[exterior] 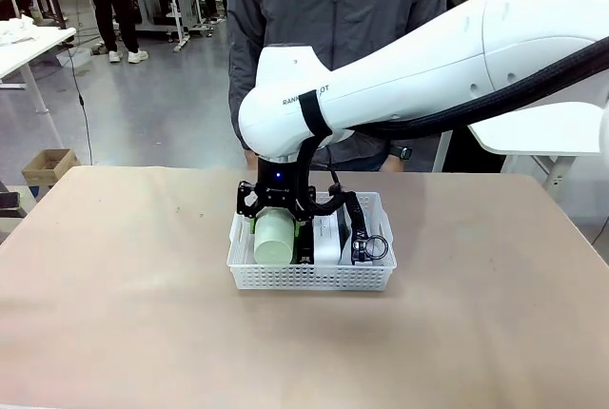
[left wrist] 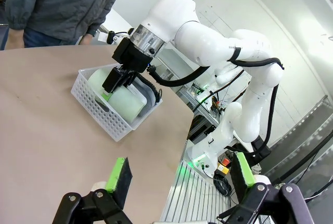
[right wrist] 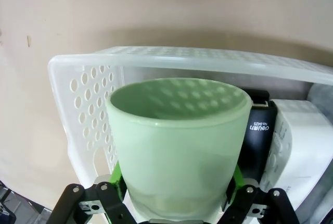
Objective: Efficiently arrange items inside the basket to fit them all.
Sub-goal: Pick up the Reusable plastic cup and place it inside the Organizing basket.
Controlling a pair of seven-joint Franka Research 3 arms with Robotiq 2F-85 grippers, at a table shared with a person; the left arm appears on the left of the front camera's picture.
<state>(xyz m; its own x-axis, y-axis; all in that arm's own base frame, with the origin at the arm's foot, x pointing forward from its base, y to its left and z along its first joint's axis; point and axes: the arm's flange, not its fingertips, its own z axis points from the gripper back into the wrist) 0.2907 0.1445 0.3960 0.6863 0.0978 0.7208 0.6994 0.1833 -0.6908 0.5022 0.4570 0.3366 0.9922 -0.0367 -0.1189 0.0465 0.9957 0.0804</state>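
Note:
The white basket [exterior: 309,281] sits mid-table. My right gripper [exterior: 276,223] reaches down into its left end, open around the pale green cup [exterior: 276,245], which lies on its side with its mouth toward the basket's front wall. In the right wrist view the green pads [right wrist: 235,174] flank both sides of the cup [right wrist: 177,130] in the basket [right wrist: 156,57]. Beside the cup lie the black stapler [right wrist: 257,135] and the white device [right wrist: 299,140]. A black-trimmed pouch [exterior: 366,238] fills the right end. My left gripper [left wrist: 180,174] is open, well away from the basket [left wrist: 99,112].
A person in a grey jacket [exterior: 333,9] stands at the far side of the table, right behind the basket. Bare tan tabletop [exterior: 114,285] surrounds the basket on all sides. The right arm's white links [left wrist: 208,36] stretch over the table's right half.

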